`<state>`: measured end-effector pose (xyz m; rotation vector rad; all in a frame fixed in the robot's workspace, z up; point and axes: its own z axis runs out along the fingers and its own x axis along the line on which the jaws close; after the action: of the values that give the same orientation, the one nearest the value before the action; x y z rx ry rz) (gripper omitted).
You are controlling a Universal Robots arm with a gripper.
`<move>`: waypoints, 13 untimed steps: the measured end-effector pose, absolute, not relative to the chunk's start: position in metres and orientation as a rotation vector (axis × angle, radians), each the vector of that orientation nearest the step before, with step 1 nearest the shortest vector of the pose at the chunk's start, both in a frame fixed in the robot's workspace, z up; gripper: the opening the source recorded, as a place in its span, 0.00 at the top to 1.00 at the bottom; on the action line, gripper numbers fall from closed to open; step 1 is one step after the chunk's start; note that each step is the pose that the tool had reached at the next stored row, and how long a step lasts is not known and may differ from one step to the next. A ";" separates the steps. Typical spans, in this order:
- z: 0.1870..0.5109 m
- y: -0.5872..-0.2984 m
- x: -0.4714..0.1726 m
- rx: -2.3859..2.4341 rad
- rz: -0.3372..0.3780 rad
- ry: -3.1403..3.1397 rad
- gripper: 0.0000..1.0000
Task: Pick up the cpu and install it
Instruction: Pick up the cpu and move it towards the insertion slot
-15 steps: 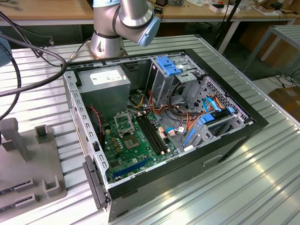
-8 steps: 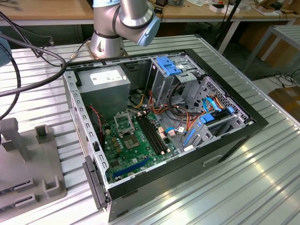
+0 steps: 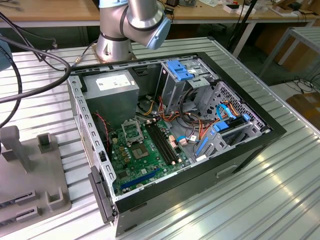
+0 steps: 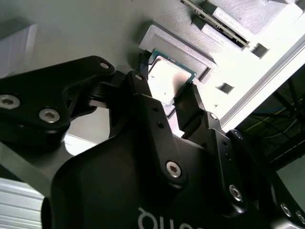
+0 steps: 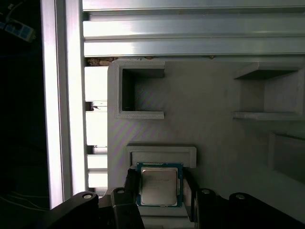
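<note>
A ribbed metal table (image 3: pixel 260 200) gleams under bright light, with wooden workbenches (image 3: pixel 45 11) behind it.

I have a ribbed metal table (image 3: pixel 260 200), on it an open black computer case (image 3: pixel 165 200) in the middle, a grey moulded fixture (image 3: pixel 30 170) at the exterior view's left, the arm's base (image 3: pixel 112 47) standing behind the case

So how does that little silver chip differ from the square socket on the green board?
The cpu has a plain silver top with a green rim; the socket is a metal frame with a dark middle. The cpu lies on the grey holder; the socket sits on the motherboard inside the case. Both are square.
</note>
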<state>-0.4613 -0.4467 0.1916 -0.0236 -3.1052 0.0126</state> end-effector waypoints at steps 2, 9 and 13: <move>0.192 -0.447 -0.461 -0.024 0.013 -3.105 0.52; 0.200 -0.447 -0.461 -0.024 0.013 -3.105 0.52; 0.200 -0.447 -0.461 -0.024 0.011 -3.105 0.52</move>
<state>-0.4614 -0.4467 0.2002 -0.0237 -3.1050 0.0108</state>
